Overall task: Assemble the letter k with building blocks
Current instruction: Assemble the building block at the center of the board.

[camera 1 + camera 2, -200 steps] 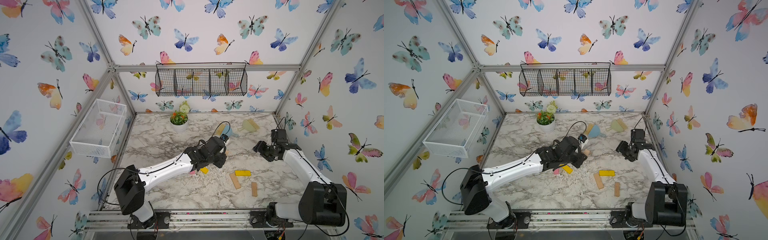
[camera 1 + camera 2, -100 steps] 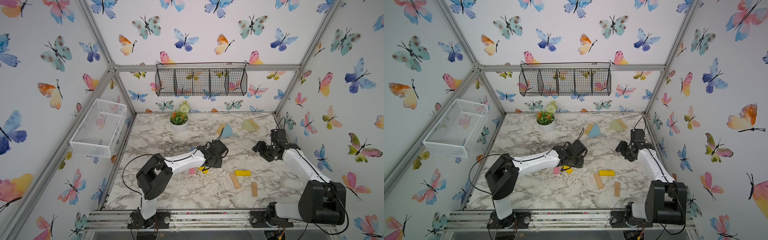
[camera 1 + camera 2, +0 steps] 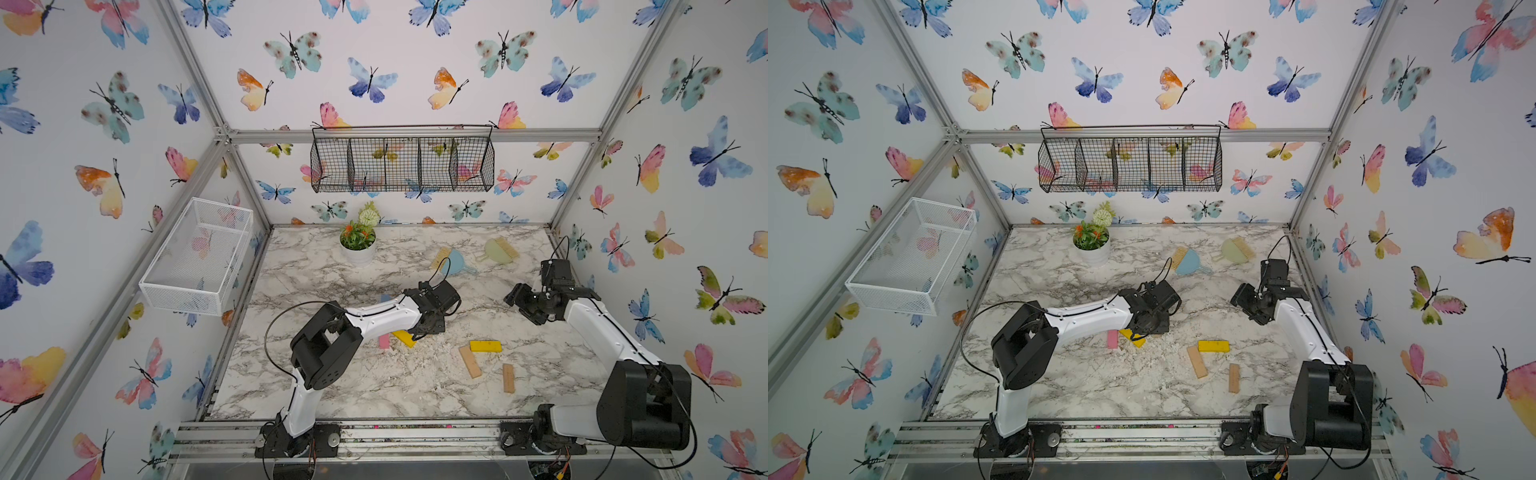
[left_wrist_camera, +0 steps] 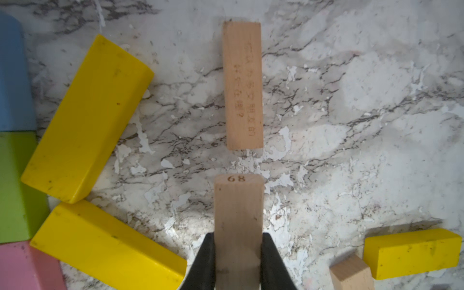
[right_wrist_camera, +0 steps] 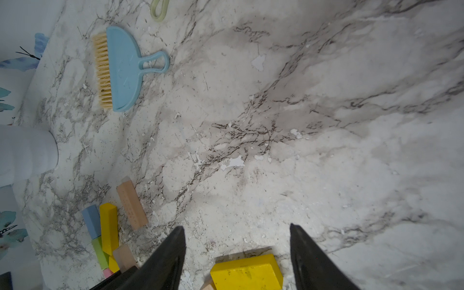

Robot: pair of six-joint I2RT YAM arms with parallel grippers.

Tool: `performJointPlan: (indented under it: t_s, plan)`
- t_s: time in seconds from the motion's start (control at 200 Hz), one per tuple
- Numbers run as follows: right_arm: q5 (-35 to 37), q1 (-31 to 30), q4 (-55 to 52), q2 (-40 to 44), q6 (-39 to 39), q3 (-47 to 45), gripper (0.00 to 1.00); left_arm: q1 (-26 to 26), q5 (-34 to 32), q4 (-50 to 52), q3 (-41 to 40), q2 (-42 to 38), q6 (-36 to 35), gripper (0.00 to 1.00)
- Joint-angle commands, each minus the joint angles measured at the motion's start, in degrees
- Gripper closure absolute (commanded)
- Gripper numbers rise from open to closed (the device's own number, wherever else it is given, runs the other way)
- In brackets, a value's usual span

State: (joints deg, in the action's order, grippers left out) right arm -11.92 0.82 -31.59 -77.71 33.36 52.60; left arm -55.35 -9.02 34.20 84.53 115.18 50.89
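Observation:
My left gripper (image 4: 238, 236) is shut on a tan building block (image 4: 238, 206) stamped 68, low over the marble. In line beyond it lies a second tan block (image 4: 243, 85). Beside them two yellow blocks (image 4: 88, 118) (image 4: 108, 248) slant out from a column of light blue (image 4: 12, 75), green (image 4: 15, 188) and pink (image 4: 25, 268) blocks. In both top views the left gripper (image 3: 428, 328) (image 3: 1148, 328) hides most of that group. My right gripper (image 3: 515, 297) (image 5: 236, 231) hangs open and empty at the right, above a yellow block (image 5: 247, 272).
A yellow block (image 3: 485, 345) and two tan blocks (image 3: 470, 361) (image 3: 508, 377) lie front right. At the back stand a blue dustpan with brush (image 3: 451, 262), a green one (image 3: 498, 250) and a potted plant (image 3: 358, 245). A white basket (image 3: 195, 253) hangs on the left wall.
My left arm has folded at the elbow, and its gripper has come down and toward the front beside the yellow blocks. The right arm has stayed still.

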Motion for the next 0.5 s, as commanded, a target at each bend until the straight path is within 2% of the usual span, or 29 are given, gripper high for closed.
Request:
performJointPlan:
  t_s: [0.0, 0.491]
  plan:
    - [-0.62, 0.32, 0.2, 0.1, -0.67, -1.01, 0.32, -0.02, -0.4, 2.88, 1.95, 2.5, 1.75, 1.0]
    - [-0.92, 0.32, 0.56, 0.19, -0.49, -1.45, 0.32, -0.03, 0.43, 4.71, 5.97, 7.08, 0.35, 1.0]
